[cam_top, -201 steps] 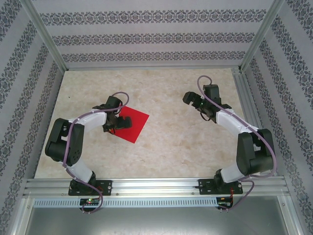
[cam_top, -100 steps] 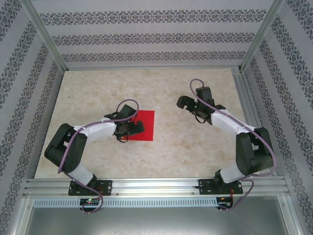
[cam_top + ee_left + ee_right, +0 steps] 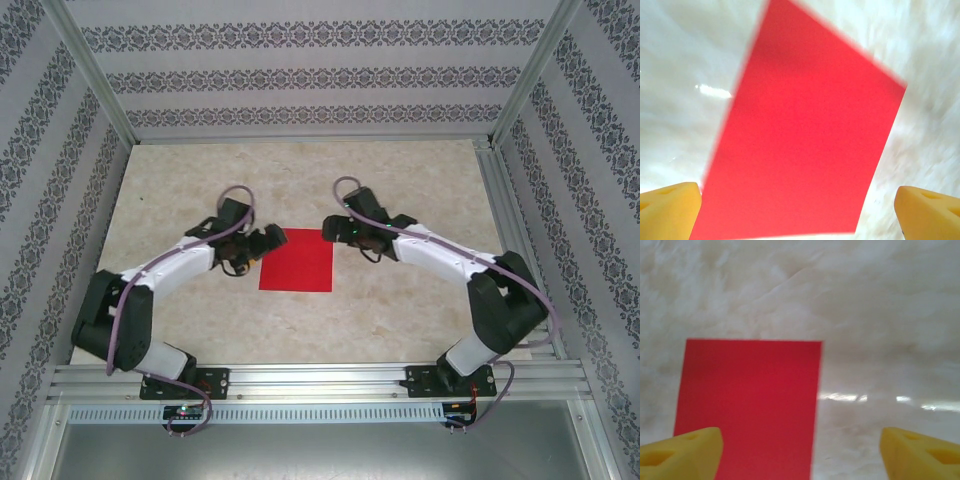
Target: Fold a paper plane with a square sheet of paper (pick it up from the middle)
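Hovering at the far left corner of the sheet [image 3: 297, 262], the left gripper [image 3: 266, 243] has its jaws spread wide and holds nothing. In the left wrist view its yellow fingertips [image 3: 670, 209] stand far apart at the two lower corners of the picture. The red sheet runs up between them and away, slightly blurred. One tip overlaps the sheet's near corner; it does not touch the paper.

The right gripper [image 3: 332, 228] sits at the sheet's far right corner, its jaws also parted and empty. Seen from the right wrist, its yellow tips [image 3: 682, 452] are wide apart. The sheet lies nearer one of them, and bare surface shows in front of the other.

The sheet is flat and unfolded, a plain bright red square with no print on the face that shows. From above, its edges run square to the arms' base rail. It lies on the pale marbled table [image 3: 400, 310], roughly midway between the two arms and out in front of their bases. Beyond the sheet on three sides stand walls [image 3: 300, 75] papered in bands of small dark floral pattern, framed by aluminium posts [image 3: 90, 75].
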